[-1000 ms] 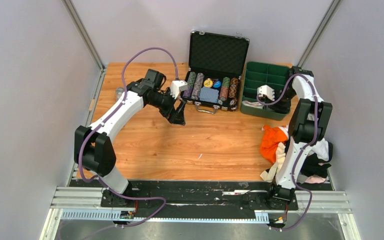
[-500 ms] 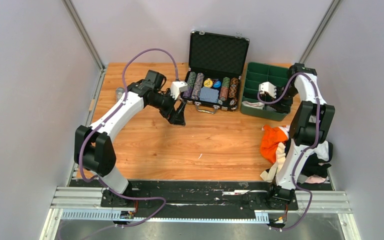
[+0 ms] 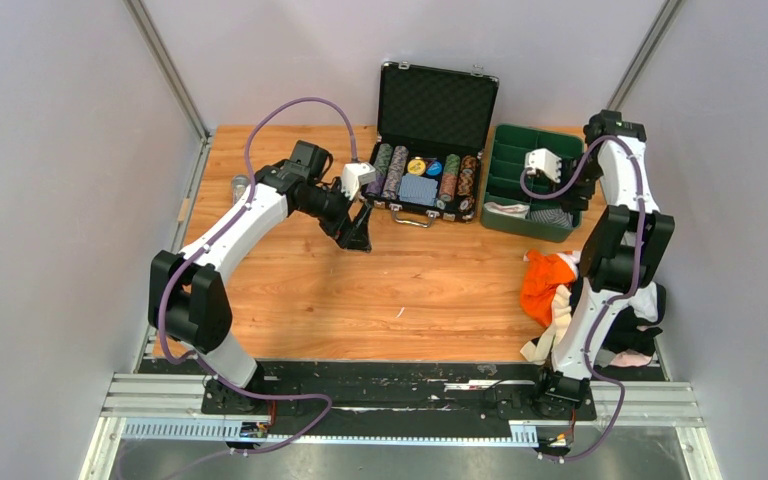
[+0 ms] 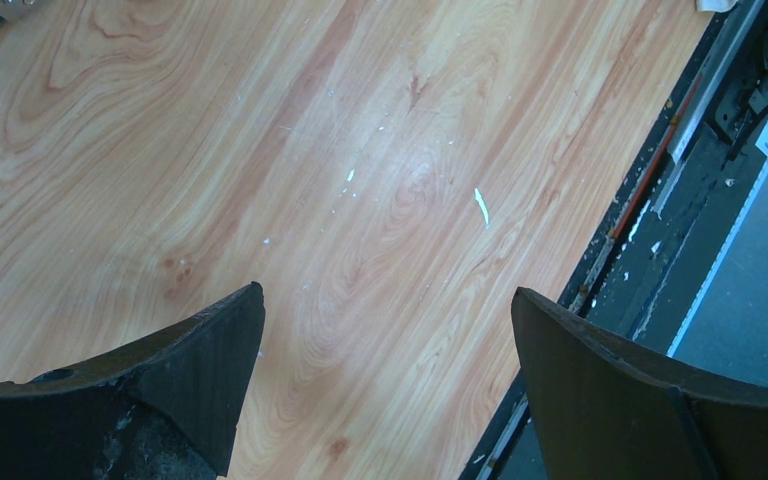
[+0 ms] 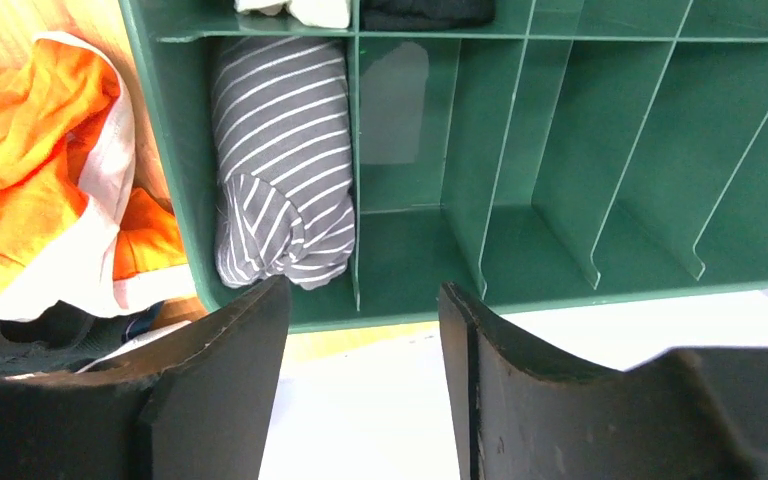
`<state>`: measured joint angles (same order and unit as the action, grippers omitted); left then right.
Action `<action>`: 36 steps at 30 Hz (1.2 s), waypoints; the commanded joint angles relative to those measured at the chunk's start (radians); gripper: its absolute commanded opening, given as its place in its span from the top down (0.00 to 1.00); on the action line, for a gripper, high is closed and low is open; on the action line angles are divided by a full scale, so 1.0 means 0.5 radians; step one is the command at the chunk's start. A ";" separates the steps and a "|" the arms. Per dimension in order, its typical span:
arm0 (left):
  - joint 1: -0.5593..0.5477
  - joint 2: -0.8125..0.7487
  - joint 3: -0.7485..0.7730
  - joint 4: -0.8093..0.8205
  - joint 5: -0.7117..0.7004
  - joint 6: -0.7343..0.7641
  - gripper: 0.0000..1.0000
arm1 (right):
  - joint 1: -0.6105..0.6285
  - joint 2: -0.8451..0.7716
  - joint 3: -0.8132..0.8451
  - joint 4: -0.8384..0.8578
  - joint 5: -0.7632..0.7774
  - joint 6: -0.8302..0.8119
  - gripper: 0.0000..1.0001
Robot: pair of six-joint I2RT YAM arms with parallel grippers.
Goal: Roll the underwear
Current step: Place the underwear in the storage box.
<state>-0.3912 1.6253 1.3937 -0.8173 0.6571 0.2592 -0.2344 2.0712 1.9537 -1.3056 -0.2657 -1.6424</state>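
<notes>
A rolled grey-and-white pinstriped underwear (image 5: 282, 180) lies in a near-corner compartment of the green tray (image 5: 560, 290); it also shows in the top view (image 3: 552, 215). My right gripper (image 5: 362, 290) hovers open and empty over the tray's edge, just above that roll. White (image 5: 305, 10) and black (image 5: 425, 12) rolls fill neighbouring compartments. Loose orange underwear (image 3: 543, 283) tops a heap beside my right arm, with black cloth (image 3: 628, 338) to its right. My left gripper (image 4: 385, 300) hangs open and empty over bare wood, in the top view (image 3: 357, 232) near the chip case.
An open black poker-chip case (image 3: 425, 170) stands at the back centre, left of the green tray (image 3: 520, 228). A small grey object (image 3: 240, 185) lies by the table's left edge. The black base rail (image 4: 680, 180) runs along the near edge.
My right gripper has lifted and drawn back from the tray's front compartment, leaving the pinstriped roll uncovered there. The left arm has not moved.
</notes>
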 commanded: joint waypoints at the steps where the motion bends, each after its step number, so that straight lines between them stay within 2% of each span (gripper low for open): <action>1: 0.012 -0.055 0.006 0.048 0.073 0.013 0.00 | -0.022 -0.041 0.101 -0.066 -0.031 0.068 0.44; 7: 0.012 -0.042 0.026 0.048 0.073 0.009 0.00 | -0.019 -0.012 -0.068 0.119 -0.002 0.155 0.47; 18: 0.012 -0.036 0.031 0.042 0.059 0.009 0.00 | -0.016 0.017 -0.390 0.422 0.071 0.277 0.47; 25: 0.012 -0.034 0.094 0.042 -0.083 0.019 0.00 | 0.004 -0.156 -0.208 0.475 0.077 0.591 0.44; 27: 0.012 -0.049 0.151 0.041 -0.223 0.019 0.00 | 0.013 -0.287 -0.172 0.468 0.077 0.708 0.42; 29: 0.012 -0.055 0.229 0.032 -0.480 0.010 0.00 | 0.018 -0.429 -0.157 0.463 0.074 0.882 0.41; 33: 0.014 -0.032 0.381 0.059 -1.291 -0.063 0.00 | 0.018 -0.696 -0.211 0.414 0.061 1.292 0.39; 36: 0.048 0.013 0.521 -0.001 -1.479 -0.237 0.00 | 0.015 -0.914 -0.375 0.383 0.044 1.712 0.37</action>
<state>-0.3893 1.6264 1.5593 -0.8207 0.1982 0.2356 -0.2298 1.7733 1.8107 -1.1000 -0.2157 -1.1038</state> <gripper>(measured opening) 0.998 0.622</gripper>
